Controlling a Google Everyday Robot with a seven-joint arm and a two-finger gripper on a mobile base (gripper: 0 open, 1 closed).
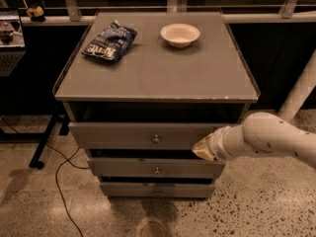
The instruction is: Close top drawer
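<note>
The top drawer [143, 135] is a wide grey drawer with a small round metal knob [156, 138] at the centre of its front. It stands pulled out a little from the grey cabinet [158, 73], with a dark gap above its front panel. My gripper [201, 148] comes in from the right on a white arm [269, 138]. Its tip is just in front of the lower right part of the drawer's front panel, to the right of the knob.
Two slimmer drawer fronts [156, 169] sit below. On the cabinet top lie a blue chip bag [109, 41] and a white bowl [180, 34]. A black cable [59, 181] runs on the floor at left. A railing and a white post [298, 90] stand behind.
</note>
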